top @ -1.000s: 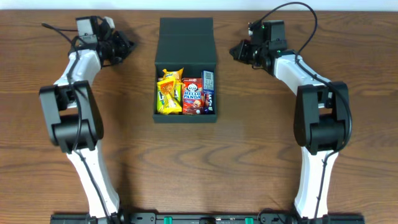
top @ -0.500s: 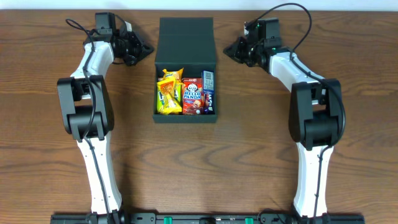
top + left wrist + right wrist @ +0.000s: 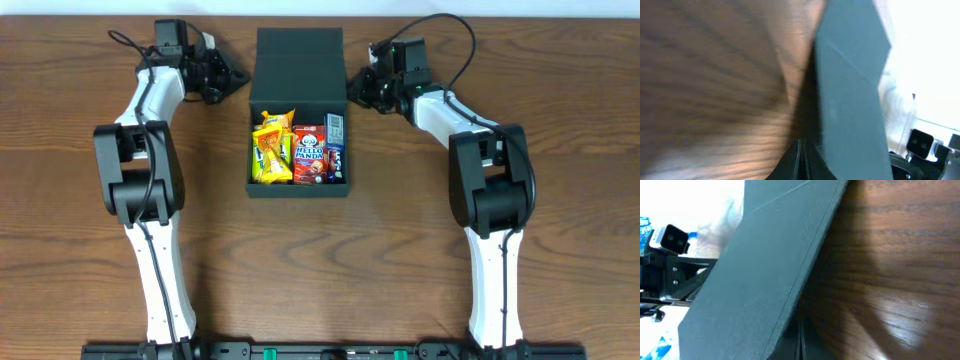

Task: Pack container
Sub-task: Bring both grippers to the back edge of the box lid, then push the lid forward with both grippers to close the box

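The dark teal-black container (image 3: pixel 299 187) stands at the table's middle back. Its flap lid (image 3: pixel 299 62) lies open and flat behind it. Inside are yellow snack packs (image 3: pixel 272 152), a red Hello Panda box (image 3: pixel 309 153) and a blue pack (image 3: pixel 335 140). My left gripper (image 3: pixel 238 77) is shut, its tip close to the lid's left edge; the lid partly fills the left wrist view (image 3: pixel 855 90). My right gripper (image 3: pixel 354 88) is shut, its tip at the lid's right edge; the lid shows in the right wrist view (image 3: pixel 755 290).
The brown wooden table (image 3: pixel 400 250) surrounds the container. Both arms stretch along the table's sides toward the back. A white wall lies beyond the far edge.
Both arms have swung inward toward the open lid. The left gripper moved right to the lid's left edge a second ago; the right gripper moved left to its right edge.
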### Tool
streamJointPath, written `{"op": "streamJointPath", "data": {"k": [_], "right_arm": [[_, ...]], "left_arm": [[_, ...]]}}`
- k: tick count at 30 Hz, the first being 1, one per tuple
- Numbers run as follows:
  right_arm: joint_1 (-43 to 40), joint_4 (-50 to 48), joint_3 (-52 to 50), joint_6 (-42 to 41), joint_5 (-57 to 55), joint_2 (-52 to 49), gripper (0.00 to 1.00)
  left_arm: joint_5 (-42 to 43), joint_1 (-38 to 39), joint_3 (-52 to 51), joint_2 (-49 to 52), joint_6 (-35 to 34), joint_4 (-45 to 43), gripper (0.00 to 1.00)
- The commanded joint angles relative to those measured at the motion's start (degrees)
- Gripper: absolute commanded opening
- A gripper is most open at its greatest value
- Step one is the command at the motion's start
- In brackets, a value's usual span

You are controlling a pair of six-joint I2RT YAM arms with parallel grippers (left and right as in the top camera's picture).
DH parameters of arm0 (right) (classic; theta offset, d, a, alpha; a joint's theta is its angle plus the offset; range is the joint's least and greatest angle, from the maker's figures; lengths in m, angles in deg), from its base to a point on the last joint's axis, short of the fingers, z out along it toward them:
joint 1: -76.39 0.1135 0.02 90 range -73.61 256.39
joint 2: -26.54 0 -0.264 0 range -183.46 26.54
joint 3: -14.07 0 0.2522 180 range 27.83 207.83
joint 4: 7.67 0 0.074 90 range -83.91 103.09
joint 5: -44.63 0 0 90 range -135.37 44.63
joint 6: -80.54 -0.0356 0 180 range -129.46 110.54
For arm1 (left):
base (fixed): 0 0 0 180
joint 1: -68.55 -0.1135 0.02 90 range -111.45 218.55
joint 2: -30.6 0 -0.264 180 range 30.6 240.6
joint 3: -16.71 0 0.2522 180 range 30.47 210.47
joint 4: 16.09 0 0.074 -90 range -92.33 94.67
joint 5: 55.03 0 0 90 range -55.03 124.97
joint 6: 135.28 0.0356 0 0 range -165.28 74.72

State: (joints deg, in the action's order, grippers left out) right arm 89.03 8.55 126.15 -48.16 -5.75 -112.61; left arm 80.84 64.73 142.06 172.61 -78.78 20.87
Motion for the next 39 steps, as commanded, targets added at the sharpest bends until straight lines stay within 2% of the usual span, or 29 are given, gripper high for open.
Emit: {"op": "streamJointPath", "data": {"k": [1, 10, 25, 34, 39], "right_arm": [[0.1, -2.4, 1.0, -0.4, 3.7, -0.2, 0.01], [-1.3, -10.3, 1.0, 0.6, 12.9, -0.2, 0.01], [-3.6, -24.2, 1.6, 0.6, 31.2, -0.2, 0.01], [-3.6, -25.5, 1.6, 0.6, 41.9, -0.2, 0.01], [-3.6, -25.5, 1.6, 0.6, 45.1, -0.2, 0.01]], "left_arm": [[4.0, 0.9, 1.5, 0.8, -0.6, -1.1, 0.06], [12.9, -1.1, 2.6, 0.8, 1.4, -4.0, 0.06], [20.0, -2.9, 9.5, 0.7, 6.1, -4.0, 0.06], [25.6, -3.0, 9.8, 0.7, 8.1, -3.8, 0.06], [25.8, -3.0, 10.1, 0.6, 8.2, -3.8, 0.06]]}}
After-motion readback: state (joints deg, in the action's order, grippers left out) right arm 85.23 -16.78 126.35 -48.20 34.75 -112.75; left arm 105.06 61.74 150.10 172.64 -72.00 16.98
